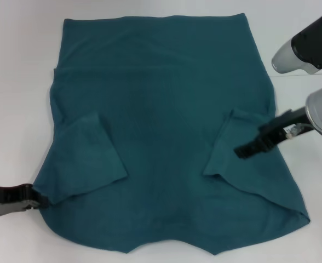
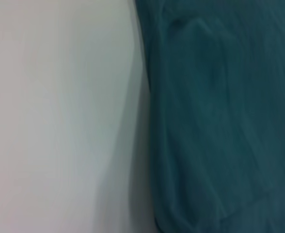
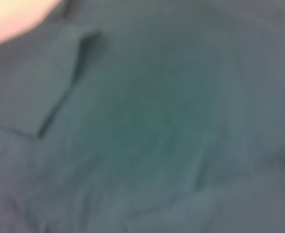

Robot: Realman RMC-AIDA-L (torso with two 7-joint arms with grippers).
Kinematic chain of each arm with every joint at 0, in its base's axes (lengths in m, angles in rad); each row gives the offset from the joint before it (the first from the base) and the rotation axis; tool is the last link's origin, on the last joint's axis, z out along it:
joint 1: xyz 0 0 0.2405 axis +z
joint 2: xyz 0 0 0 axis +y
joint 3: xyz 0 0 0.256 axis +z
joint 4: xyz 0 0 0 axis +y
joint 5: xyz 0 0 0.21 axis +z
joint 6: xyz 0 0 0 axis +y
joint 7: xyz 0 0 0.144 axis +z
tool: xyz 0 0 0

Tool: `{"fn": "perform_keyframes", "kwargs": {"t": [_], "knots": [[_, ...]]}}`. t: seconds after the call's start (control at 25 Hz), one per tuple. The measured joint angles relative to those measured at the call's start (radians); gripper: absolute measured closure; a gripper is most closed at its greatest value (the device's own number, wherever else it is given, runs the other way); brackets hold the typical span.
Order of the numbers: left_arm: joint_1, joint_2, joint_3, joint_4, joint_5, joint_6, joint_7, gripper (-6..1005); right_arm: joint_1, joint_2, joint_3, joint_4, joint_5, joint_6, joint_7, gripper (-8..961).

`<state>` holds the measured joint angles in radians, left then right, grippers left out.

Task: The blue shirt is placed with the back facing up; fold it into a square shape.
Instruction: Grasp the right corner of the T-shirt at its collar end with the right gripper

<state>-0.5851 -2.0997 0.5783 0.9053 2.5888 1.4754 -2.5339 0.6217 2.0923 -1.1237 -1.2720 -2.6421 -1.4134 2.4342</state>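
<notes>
Shirt count on my screen is one: the blue shirt [image 1: 166, 126] lies spread flat on the white desk [image 1: 18, 82], with both sleeves folded inward over the body. Two pincers are in view. The left pincer [image 1: 34, 198] sits low at the shirt's near left edge, touching the cloth by the folded left sleeve [image 1: 92, 153]; I cannot tell whether it is pinching the edge or merely resting against it, since cloth covers the tips. The right pincer [image 1: 246, 150] hangs over the folded right sleeve [image 1: 226, 145], a dark bar whose tips are wide open, with no cloth held between them. The shirt's near hem lies just inside the bottom of the head view. The left wrist camera shows only the shirt's edge [image 2: 220, 116] beside bare desk [image 2: 60, 116]; the right wrist camera is filled by cloth [image 3: 157, 136] with one sleeve fold. Open desk lies left, right and beyond the shirt.
</notes>
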Motion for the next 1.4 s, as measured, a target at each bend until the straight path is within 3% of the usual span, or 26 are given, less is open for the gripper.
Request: {"fn": "perform_keyframes", "kwargs": {"t": [0.24, 0.36, 0.56, 0.88, 1.4], "knots": [[-0.002, 0.000, 0.000, 0.004, -0.004, 0.003, 0.009, 975, 0.006, 0.001, -0.004, 0.001, -0.129, -0.133, 0.150, 8], [-0.003, 0.001, 0.003, 0.005, -0.004, 0.003, 0.018, 975, -0.025, 0.000, -0.005, 0.000, -0.154, -0.201, 0.238, 9], [-0.009, 0.004, 0.023, 0.007, -0.002, 0.006, 0.032, 976, -0.070, -0.002, 0.002, -0.006, -0.157, -0.225, 0.284, 9], [-0.023, 0.010, 0.040, 0.007, 0.003, 0.018, 0.036, 975, -0.130, 0.000, 0.010, -0.006, -0.158, -0.235, 0.301, 97], [-0.022, 0.009, 0.042, 0.004, -0.002, 0.020, 0.037, 976, -0.130, 0.005, 0.001, 0.005, -0.136, -0.218, 0.294, 181]]}}
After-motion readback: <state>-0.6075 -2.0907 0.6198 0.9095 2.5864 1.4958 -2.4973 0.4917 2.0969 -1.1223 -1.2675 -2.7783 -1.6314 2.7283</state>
